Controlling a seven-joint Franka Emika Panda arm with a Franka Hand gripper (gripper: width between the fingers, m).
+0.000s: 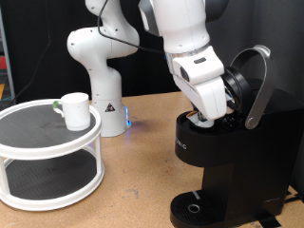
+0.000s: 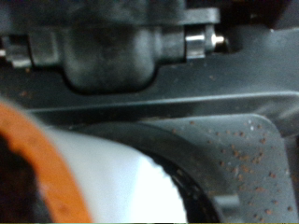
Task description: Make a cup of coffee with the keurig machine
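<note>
The keurig machine stands at the exterior view's right with its silver-trimmed lid raised. My gripper reaches down into the open pod chamber, and its fingertips are hidden there. The wrist view is very close and blurred. It shows a white rounded object with an orange edge sitting in a dark speckled recess; I cannot tell whether my fingers touch it. The cup, a white mug, stands on the top tier of a white round shelf at the exterior view's left, far from the gripper.
The arm's white base stands behind the shelf, with a small blue light beside it. The machine's drip tray sits low at the front with nothing on it. Bare wooden tabletop lies between shelf and machine.
</note>
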